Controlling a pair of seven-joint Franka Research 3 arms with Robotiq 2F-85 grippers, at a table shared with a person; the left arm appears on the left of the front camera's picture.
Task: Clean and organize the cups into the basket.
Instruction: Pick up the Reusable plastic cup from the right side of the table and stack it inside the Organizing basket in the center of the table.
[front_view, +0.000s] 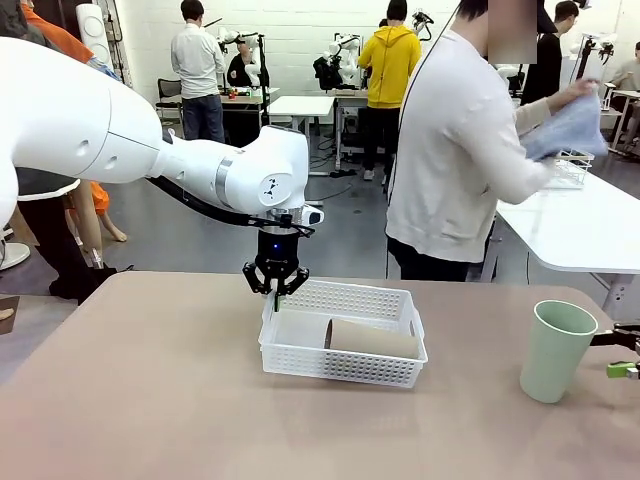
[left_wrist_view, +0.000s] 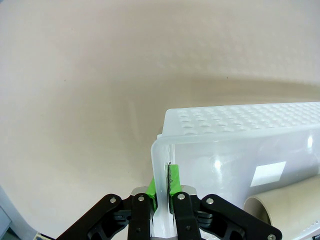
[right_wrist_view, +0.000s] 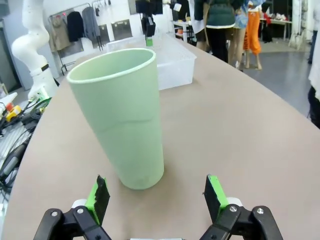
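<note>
You get nothing readable here: the white sticker on the basket looks blank, and the mark on the left arm is too small.

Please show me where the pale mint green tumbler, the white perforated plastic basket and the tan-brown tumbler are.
Pale mint green tumbler (front_view: 555, 355), front view, middle of its side wall.
White perforated plastic basket (front_view: 330, 366), front view, its near mesh wall.
Tan-brown tumbler (front_view: 372, 338), front view, its side, lying in the basket.

White fine-perforated basket, tan-brown cup, pale mint-green cup, plain pinkish-beige table
</note>
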